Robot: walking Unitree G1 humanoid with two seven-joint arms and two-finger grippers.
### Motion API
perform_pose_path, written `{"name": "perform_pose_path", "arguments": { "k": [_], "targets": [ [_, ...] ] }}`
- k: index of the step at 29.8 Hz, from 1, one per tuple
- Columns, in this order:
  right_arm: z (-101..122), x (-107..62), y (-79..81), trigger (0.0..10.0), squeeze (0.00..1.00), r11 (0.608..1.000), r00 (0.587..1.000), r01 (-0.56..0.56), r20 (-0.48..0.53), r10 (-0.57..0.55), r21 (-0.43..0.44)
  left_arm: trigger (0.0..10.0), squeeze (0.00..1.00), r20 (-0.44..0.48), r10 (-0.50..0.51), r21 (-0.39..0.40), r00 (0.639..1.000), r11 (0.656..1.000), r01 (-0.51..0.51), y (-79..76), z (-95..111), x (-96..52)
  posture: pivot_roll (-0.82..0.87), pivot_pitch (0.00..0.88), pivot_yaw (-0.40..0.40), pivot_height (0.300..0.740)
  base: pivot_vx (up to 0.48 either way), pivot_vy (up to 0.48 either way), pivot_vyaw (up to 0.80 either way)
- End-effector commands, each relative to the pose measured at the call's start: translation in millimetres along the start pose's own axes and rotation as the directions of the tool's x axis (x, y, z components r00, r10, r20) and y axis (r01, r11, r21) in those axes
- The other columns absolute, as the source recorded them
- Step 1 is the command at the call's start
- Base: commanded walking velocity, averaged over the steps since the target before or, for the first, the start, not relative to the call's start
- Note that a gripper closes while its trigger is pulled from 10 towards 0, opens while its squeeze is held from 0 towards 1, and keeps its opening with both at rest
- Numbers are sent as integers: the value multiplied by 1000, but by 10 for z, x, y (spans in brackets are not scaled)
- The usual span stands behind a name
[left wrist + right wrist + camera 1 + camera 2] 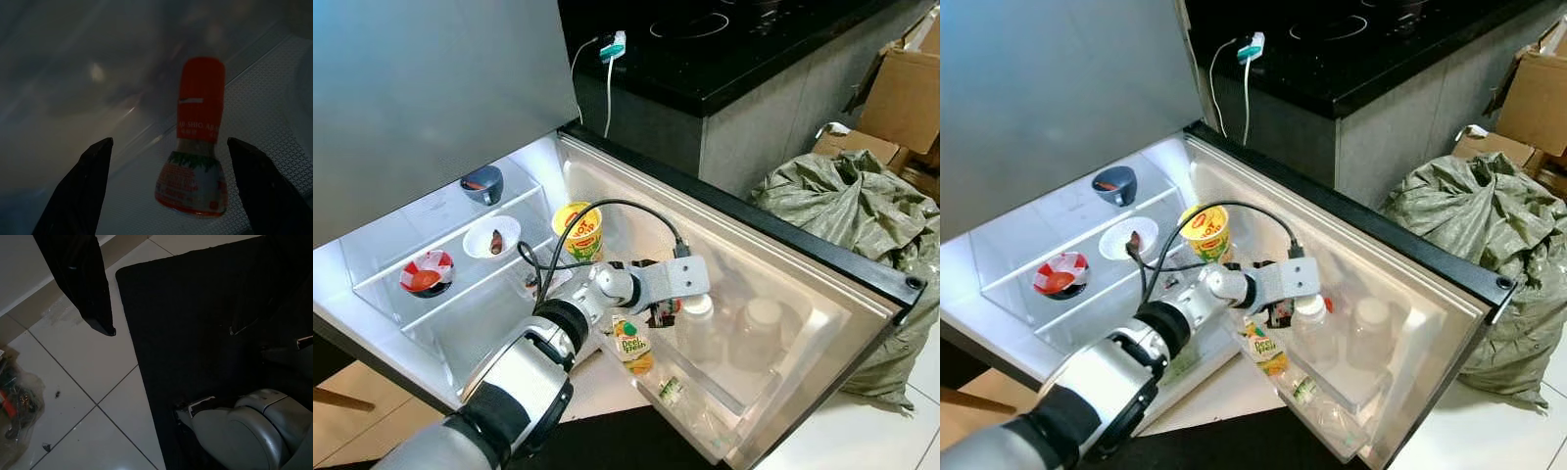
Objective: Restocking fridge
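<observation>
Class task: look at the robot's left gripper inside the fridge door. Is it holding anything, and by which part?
Nothing is held. The left gripper is open, fingers apart on either side of the red-capped bottle, not touching it.

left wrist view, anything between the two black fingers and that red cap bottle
Nothing lies between. In the left wrist view the left gripper is open, and the red-capped bottle stands in the gap between its fingers, with bare door shelf around it.

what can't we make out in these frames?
- Left end effector: in the head views its wrist housing hides the fingers.
- Red-capped bottle: left wrist view too dark to read most of the label.
- Clear bottles in the door shelf: contents blurred by the bin wall.
- Right end effector: one finger hard to make out against the black mat.
</observation>
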State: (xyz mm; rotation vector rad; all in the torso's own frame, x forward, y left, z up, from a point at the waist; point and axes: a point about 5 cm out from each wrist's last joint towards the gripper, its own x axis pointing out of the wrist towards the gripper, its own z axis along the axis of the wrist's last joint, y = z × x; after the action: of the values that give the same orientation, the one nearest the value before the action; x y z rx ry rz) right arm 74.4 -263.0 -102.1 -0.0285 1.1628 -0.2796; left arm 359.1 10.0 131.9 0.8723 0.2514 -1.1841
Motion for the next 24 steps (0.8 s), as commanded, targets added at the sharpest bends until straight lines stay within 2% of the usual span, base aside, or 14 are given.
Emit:
{"name": "perform_pose_path", "arguments": {
  "k": [1, 11, 17, 21, 24],
  "targets": [
    [-32, -5, 7, 10000, 0, 1000, 1000, -4, -8, 5, 10, 10000, 0, -92, -56, -82, 994, 995, 49, -128, -313, -30, -286, 174, 139, 740, 0, 0, 0],
    [8, 2, 1, 10000, 0, 1000, 1000, -7, -1, 7, -2, 10000, 0, -11, -67, -161, 998, 985, 65, -87, -255, -56, -282, 167, 133, 740, 0, 0, 0],
    [13, 4, 7, 10000, 0, 1000, 1000, -9, -1, 9, -3, 10000, 0, 106, -80, -232, 991, 967, 103, -28, -131, -80, -280, 168, 134, 740, 0, 0, 0],
    [7, 3, 11, 10000, 0, 1000, 1000, -9, -3, 9, -2, 10000, 0, 111, -89, -228, 990, 967, 112, -16, -120, -91, -280, 168, 134, 740, 0, 0, 0],
    [2, 3, 13, 10000, 0, 1000, 1000, -10, -4, 10, 0, 10000, 0, 24, -103, -138, 994, 985, 105, -30, -189, -98, -279, 169, 135, 740, 0, 0, 0]
  ]
}}
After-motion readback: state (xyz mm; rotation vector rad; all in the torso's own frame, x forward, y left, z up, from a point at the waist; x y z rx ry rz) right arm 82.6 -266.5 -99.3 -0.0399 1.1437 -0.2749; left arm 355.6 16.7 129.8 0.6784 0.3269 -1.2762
